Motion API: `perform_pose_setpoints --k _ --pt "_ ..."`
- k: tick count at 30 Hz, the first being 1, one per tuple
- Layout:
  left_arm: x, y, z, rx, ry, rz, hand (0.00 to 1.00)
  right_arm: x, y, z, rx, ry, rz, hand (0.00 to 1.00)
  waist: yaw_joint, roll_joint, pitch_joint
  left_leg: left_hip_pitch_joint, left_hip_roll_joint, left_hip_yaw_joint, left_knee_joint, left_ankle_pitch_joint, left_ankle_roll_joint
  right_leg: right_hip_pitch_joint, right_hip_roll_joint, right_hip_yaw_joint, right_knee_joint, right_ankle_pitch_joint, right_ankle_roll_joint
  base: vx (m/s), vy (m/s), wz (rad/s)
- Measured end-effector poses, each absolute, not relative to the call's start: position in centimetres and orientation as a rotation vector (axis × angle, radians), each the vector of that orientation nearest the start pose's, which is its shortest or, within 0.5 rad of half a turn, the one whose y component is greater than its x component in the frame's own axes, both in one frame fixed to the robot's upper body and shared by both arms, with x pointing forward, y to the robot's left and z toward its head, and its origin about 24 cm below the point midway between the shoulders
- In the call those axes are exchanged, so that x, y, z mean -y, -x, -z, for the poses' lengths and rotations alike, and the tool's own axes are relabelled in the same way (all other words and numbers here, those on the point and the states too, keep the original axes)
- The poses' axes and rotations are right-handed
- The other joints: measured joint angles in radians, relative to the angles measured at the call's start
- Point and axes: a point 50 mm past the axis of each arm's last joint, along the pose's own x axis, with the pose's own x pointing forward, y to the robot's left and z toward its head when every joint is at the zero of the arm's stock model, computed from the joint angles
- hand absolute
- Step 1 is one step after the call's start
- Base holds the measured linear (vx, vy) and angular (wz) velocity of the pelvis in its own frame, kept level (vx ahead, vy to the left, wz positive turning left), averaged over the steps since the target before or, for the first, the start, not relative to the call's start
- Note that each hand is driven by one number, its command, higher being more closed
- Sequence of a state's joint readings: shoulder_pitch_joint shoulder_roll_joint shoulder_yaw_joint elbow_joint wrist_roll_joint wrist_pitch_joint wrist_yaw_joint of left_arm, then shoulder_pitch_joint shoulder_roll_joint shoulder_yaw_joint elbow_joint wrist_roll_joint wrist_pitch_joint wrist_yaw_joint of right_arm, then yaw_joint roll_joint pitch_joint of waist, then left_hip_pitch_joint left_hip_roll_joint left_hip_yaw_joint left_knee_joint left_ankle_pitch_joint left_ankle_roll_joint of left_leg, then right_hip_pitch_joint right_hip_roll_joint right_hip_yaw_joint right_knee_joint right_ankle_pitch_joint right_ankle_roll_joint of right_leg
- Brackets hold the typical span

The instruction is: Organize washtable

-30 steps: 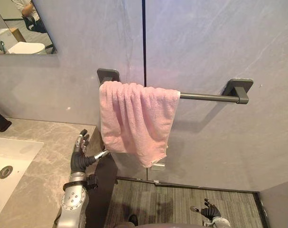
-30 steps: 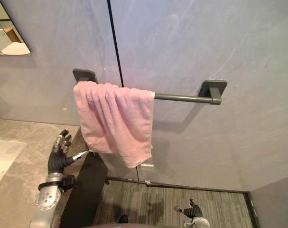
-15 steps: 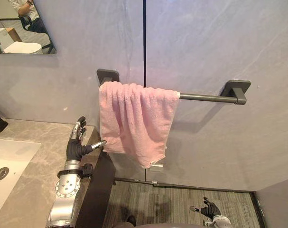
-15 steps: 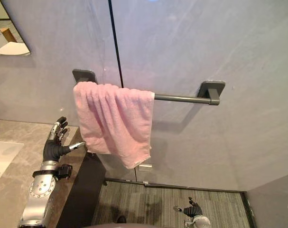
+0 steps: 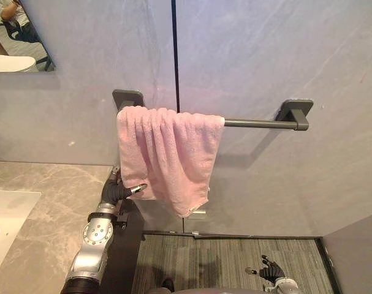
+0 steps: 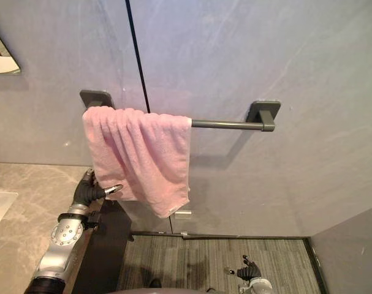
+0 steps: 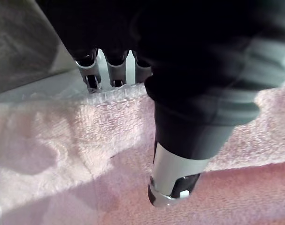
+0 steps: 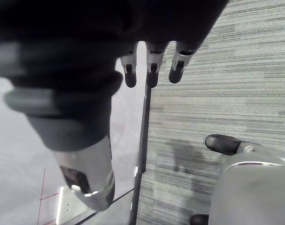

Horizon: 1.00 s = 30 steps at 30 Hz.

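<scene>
A pink towel (image 5: 167,153) hangs bunched over the left end of a dark wall bar (image 5: 259,124). My left hand (image 5: 117,192) is raised at the towel's lower left edge, just past the end of the marble counter (image 5: 45,202). In the left wrist view its straight fingers (image 7: 115,75) reach behind the towel's hem (image 7: 62,140), while the thumb (image 7: 177,173) lies stretched over the front of the cloth without pinching it. My right hand (image 5: 271,271) hangs low over the carpet, fingers relaxed and holding nothing.
A white sink (image 5: 5,211) is set into the counter at the far left. A mirror (image 5: 14,37) hangs on the grey wall above it. Right of the counter's dark side panel (image 5: 127,245) lies striped carpet floor (image 5: 235,263).
The camera has shifted. My left hand has moved right from above the counter's end to the towel's lower left edge, with the thumb now over the cloth. The right hand stays put.
</scene>
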<state>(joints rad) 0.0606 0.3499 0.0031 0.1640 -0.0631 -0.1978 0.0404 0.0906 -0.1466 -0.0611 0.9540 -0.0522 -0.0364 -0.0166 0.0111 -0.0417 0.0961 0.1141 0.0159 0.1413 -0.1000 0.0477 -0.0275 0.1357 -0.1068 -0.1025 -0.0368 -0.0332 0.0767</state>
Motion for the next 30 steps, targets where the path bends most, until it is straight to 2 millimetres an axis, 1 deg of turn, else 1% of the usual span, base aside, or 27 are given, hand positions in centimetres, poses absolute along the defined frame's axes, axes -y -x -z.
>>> perform_pose_setpoints --k 5,7,12,13,14,16,17,18,20,21,25,27,30 --pt "-22.9 -23.6 -2.4 -0.026 -0.289 -0.056 1.00 21.6 -13.0 14.0 -0.937 0.162 0.125 0.00 -0.011 0.000 0.000 0.000 0.001 0.003 0.002 -0.004 -0.003 -0.002 0.001 0.010 -0.003 0.002 -0.001 0.03 -0.013 -0.06" --pt "-22.9 -23.6 -2.4 -0.025 -0.289 -0.060 1.00 21.5 -13.9 13.4 -0.893 0.165 0.122 0.00 -0.022 0.000 0.000 0.002 0.001 0.006 0.002 -0.006 -0.003 -0.003 0.002 0.014 -0.003 0.002 -0.001 0.01 -0.015 -0.06" --pt "-22.9 -23.7 -2.4 -0.023 -0.288 -0.063 1.00 21.1 -15.6 12.2 -0.801 0.180 0.099 0.00 -0.025 -0.001 0.000 0.005 0.001 0.014 0.002 -0.009 -0.004 -0.004 0.002 0.025 -0.004 0.006 -0.002 -0.01 -0.009 -0.07" --pt "-22.8 -23.7 -2.5 -0.021 -0.285 -0.067 1.00 20.7 -16.4 11.4 -0.747 0.188 0.079 0.00 -0.025 -0.001 -0.001 0.005 0.001 0.014 0.001 -0.009 -0.004 -0.005 0.002 0.025 -0.004 0.006 -0.001 0.00 0.000 0.00" --pt "-22.8 -23.6 -2.5 -0.020 -0.283 -0.069 1.00 20.5 -16.8 11.0 -0.723 0.192 0.069 0.00 -0.025 -0.001 -0.001 0.005 0.001 0.014 0.001 -0.009 -0.004 -0.005 0.002 0.026 -0.004 0.007 -0.001 -0.04 -0.020 -0.01" --pt "-22.6 -23.7 -2.7 -0.005 -0.273 -0.077 1.00 19.7 -18.4 9.4 -0.624 0.207 0.037 0.00 -0.023 -0.001 -0.001 0.005 0.001 0.015 -0.002 -0.009 -0.003 -0.006 0.002 0.027 -0.003 0.008 0.000 -0.03 -0.016 -0.02" --pt "-22.5 -23.7 -2.9 0.005 -0.268 -0.083 1.00 19.3 -19.2 8.4 -0.561 0.210 0.022 0.00 -0.023 -0.001 -0.001 0.005 0.001 0.016 -0.003 -0.009 -0.003 -0.007 0.001 0.028 -0.003 0.008 0.000 -0.03 -0.010 -0.07" --pt "-22.4 -23.6 -3.1 0.017 -0.263 -0.086 1.00 18.8 -20.3 6.9 -0.473 0.214 0.000 0.00 -0.022 -0.001 -0.001 0.004 0.002 0.021 -0.003 -0.009 -0.003 -0.011 0.002 0.034 -0.001 0.008 0.001 -0.02 -0.007 -0.12" --pt "-22.3 -23.3 -3.3 0.029 -0.259 -0.089 1.00 18.0 -21.4 5.1 -0.377 0.220 -0.037 0.00 -0.017 -0.001 -0.001 0.003 0.005 0.038 0.002 -0.011 -0.005 -0.021 0.003 0.051 0.000 0.013 0.002 -0.01 0.001 -0.24" --pt "-22.1 -23.1 -3.5 0.040 -0.252 -0.090 1.00 17.4 -22.0 3.7 -0.301 0.233 -0.082 0.00 -0.014 -0.002 -0.001 0.003 0.005 0.049 0.002 -0.013 -0.004 -0.025 0.003 0.062 -0.001 0.016 0.003 0.00 0.002 -0.25" --pt "-21.9 -22.8 -3.8 0.059 -0.246 -0.086 1.00 16.5 -22.9 1.3 -0.186 0.233 -0.172 0.00 -0.007 -0.007 -0.004 0.001 0.004 0.056 0.003 -0.014 -0.003 -0.033 0.002 0.073 0.001 0.020 0.005 -0.01 -0.004 -0.10" --pt "-21.8 -22.8 -3.9 0.064 -0.241 -0.084 1.00 16.1 -23.3 0.7 -0.159 0.236 -0.216 0.00 -0.006 -0.010 -0.007 0.001 0.004 0.056 0.003 -0.014 -0.003 -0.034 0.002 0.074 0.002 0.021 0.005 0.00 0.000 0.00" --pt "-21.5 -22.7 -3.6 0.058 -0.228 -0.080 1.00 15.2 -24.1 -0.9 -0.086 0.228 -0.286 0.00 0.002 -0.013 -0.009 0.001 0.004 0.053 0.003 -0.013 -0.003 -0.034 0.002 0.074 0.004 0.022 0.005 -0.04 -0.020 0.01"
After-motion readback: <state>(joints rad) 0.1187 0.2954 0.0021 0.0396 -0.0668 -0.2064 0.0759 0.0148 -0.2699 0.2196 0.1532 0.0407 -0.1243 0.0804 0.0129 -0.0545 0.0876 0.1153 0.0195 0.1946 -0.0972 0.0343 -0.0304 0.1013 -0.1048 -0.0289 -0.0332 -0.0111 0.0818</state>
